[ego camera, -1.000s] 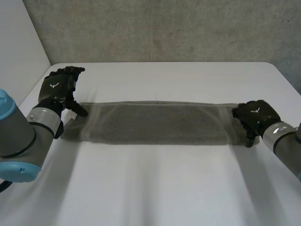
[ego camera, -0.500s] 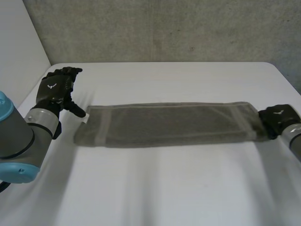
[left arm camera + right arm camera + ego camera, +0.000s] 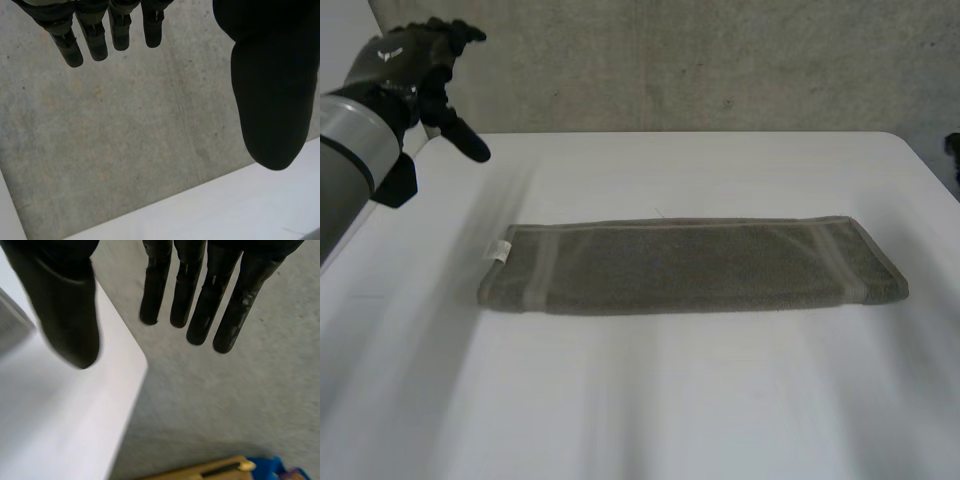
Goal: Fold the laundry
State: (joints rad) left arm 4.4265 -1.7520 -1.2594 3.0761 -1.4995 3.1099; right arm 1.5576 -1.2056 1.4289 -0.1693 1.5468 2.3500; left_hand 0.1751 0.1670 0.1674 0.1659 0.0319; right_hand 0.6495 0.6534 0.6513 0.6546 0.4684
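Observation:
A grey-green towel (image 3: 690, 265), folded into a long strip, lies flat across the middle of the white table (image 3: 720, 400). A small white tag (image 3: 501, 250) sticks out at its left end. My left hand (image 3: 405, 60) is lifted high above the table's far left corner, well clear of the towel. Its fingers (image 3: 92, 40) are straight, the thumb is spread, and it holds nothing. My right hand (image 3: 953, 145) is off beyond the table's right edge. Its fingers (image 3: 197, 315) hang straight and empty over the floor beside the table corner (image 3: 125, 370).
A grey concrete wall (image 3: 700, 60) runs behind the table. Beyond the right table edge, on the floor below my right hand, are a brown box (image 3: 210, 470) and something blue (image 3: 270, 467).
The right hand dragged the towel to the right, let go of its right end and pulled away past the table edge. The left hand rose up and back from the towel's left end.

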